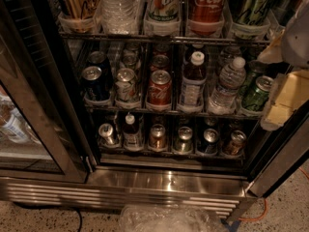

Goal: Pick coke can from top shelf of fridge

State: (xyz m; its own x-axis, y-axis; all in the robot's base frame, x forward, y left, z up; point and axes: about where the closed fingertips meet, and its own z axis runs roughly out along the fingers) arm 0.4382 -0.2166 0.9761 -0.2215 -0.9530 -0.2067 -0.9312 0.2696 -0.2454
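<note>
Since the gripper (284,103) hangs at the right edge of the fridge (169,181) opening, level with the middle rack, the reach is not yet made; the fingers are spread. Advice: rise, go left, enter straight along the lane, clear of the green can (251,6) on the right and the green-and-white can (163,4) on the left. Coke can (206,6): upright, front of its clear tray on the top shelf (164,39), 4th lane from left; red, white script, top cropped from view. A 2nd red can (159,88) sits 1 rack lower; not that one.
</note>
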